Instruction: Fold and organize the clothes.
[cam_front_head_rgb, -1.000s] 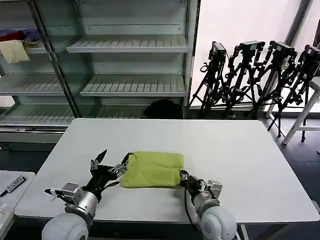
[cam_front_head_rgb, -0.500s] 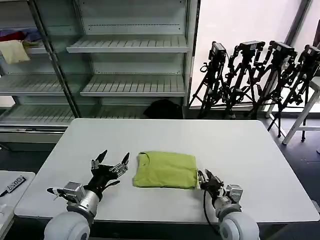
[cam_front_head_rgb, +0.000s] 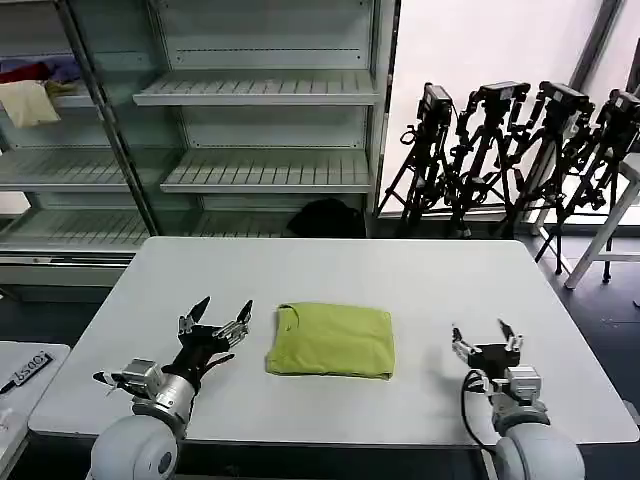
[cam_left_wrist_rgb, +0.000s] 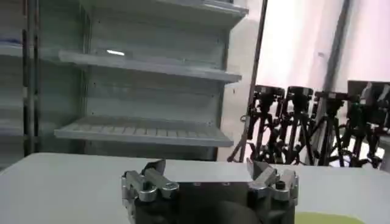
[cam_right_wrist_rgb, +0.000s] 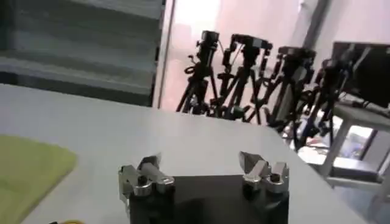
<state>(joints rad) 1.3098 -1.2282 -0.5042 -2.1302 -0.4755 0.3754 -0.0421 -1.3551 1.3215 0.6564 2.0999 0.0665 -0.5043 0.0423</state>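
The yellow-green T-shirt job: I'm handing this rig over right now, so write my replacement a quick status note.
Left claw: open, holding nothing, over the table left of the shirt.
Right claw: open, holding nothing, off to the shirt's right.
T-shirt: a folded rectangle lying flat near the table's front middle, touched by neither claw.
Done: the folding looks complete.
Left: possibly tidying or putting it away; confirm before moving on.

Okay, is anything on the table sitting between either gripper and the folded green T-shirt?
Nothing visible. Bare table separates the T-shirt from the open left gripper on one side and the open right gripper on the other.
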